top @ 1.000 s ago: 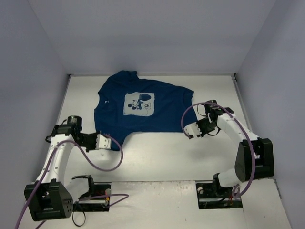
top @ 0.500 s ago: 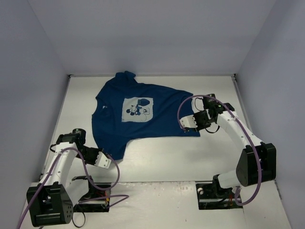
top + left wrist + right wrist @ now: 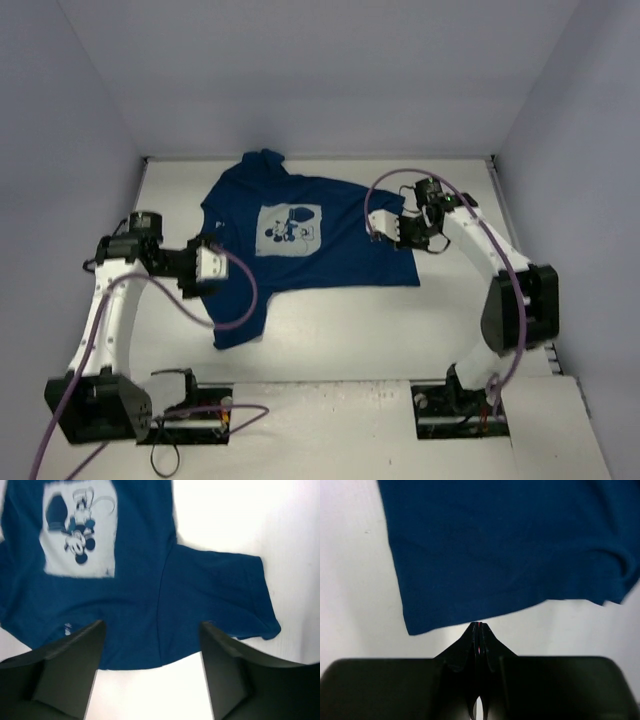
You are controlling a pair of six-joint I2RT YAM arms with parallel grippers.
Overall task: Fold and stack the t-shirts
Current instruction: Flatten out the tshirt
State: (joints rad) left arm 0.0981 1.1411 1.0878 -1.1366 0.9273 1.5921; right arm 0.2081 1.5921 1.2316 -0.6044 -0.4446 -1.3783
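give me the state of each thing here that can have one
t-shirt, unfolded, spread on the table, print side up
left gripper, open, over the t-shirt, holding nothing
right gripper, shut, tips at the t-shirt's edge; cannot tell if cloth is pinched

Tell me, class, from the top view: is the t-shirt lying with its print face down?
No, the pale square print on the t-shirt faces up in plain sight.
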